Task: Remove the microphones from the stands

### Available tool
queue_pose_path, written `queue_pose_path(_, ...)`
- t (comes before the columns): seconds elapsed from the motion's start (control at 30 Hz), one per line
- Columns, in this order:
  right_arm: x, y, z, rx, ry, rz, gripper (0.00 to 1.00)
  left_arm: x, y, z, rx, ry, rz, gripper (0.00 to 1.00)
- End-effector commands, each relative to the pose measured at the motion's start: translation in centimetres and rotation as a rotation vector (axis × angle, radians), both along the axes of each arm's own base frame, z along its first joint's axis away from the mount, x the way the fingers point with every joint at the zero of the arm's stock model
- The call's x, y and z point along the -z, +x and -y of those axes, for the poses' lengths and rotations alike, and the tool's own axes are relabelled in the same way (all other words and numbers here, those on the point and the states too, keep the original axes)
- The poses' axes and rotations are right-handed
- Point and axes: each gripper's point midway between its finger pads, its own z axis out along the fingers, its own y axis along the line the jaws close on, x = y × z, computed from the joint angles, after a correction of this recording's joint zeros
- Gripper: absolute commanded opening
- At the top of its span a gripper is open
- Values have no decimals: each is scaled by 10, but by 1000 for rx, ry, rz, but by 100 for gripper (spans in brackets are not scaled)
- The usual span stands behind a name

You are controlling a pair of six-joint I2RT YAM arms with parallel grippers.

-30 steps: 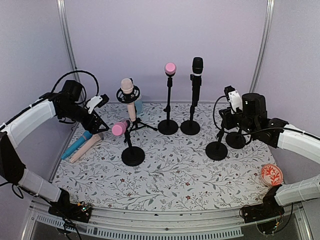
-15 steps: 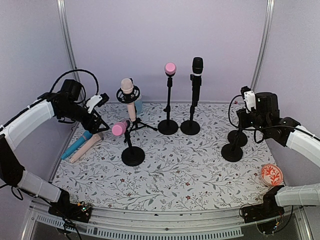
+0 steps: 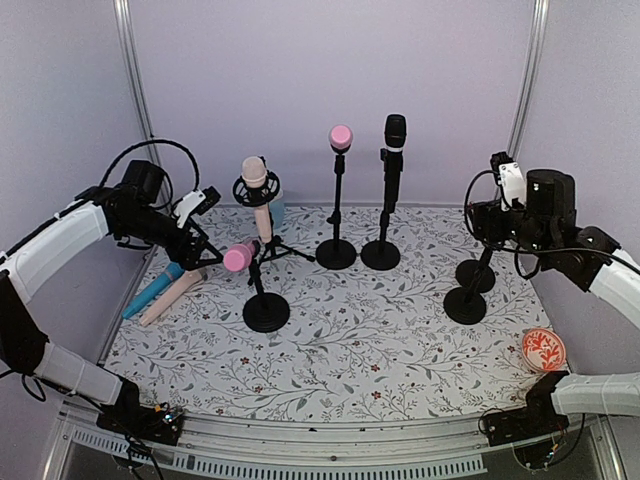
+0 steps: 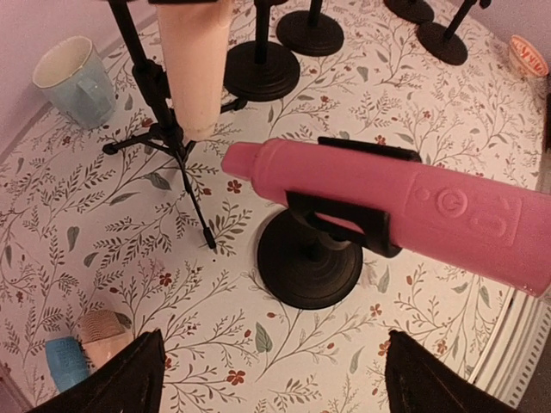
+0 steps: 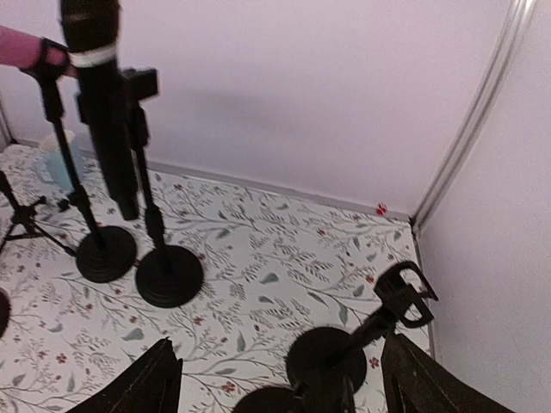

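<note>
A pink microphone (image 4: 405,204) lies level in the clip of a short black stand (image 4: 307,274); it also shows in the top view, pink microphone (image 3: 240,257) on its stand (image 3: 265,312). My left gripper (image 3: 203,248) hovers just left of it, open and empty; in the wrist view the left gripper (image 4: 275,387) has both fingers apart from the stand. My right gripper (image 3: 488,228) is open above an empty stand (image 3: 465,304). In its wrist view the right gripper (image 5: 284,387) has that stand's clip (image 5: 405,294) close to its right finger.
A peach microphone (image 3: 255,180) hangs in a tripod mount. A pink microphone (image 3: 341,136) and a black microphone (image 3: 396,131) stand on tall stands at the back. Blue and peach microphones (image 3: 160,290) lie at left. There is also a second empty stand (image 3: 476,275), a mug (image 4: 73,82) and an orange disc (image 3: 543,350).
The right gripper carried the empty stand to the right, set it beside the other empty stand, then opened and drew up and right. The left arm has barely moved.
</note>
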Motion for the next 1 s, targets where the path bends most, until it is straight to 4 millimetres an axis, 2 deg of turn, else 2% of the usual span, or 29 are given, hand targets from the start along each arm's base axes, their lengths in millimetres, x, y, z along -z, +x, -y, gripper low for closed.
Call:
queue_pose_path(0.0, -61, -19, -59, -142, 101, 126, 84, -2, -15, 15, 50, -80, -41, 90)
queue_pose_path(0.1, -62, -37, -116, -287, 120, 127, 84, 1, -18, 18, 58, -109, -57, 90)
queue_pose_path(0.33, -55, -103, -276, -692, 59, 241, 89, 11, -22, 25, 69, -159, -85, 89)
queue_pose_path(0.43, -49, -122, -329, -804, 6, 305, 92, 16, -21, 25, 59, -174, -87, 89)
queue_pose_path(0.47, -55, -125, -345, -830, 13, 327, 94, 19, -21, 26, 54, -181, -90, 89)
queue_pose_path(0.5, -49, -127, -363, -853, -8, 334, 95, 20, -21, 26, 52, -189, -90, 89)
queue_pose_path(0.67, -44, -120, -416, -887, -51, 375, 94, 29, -18, 29, 29, -236, -109, 89)
queue_pose_path(0.8, -35, -113, -438, -884, -58, 386, 89, 38, -18, 32, 25, -266, -129, 89)
queue_pose_path(0.97, -20, -111, -453, -902, -69, 378, 79, 44, -17, 37, 41, -298, -148, 88)
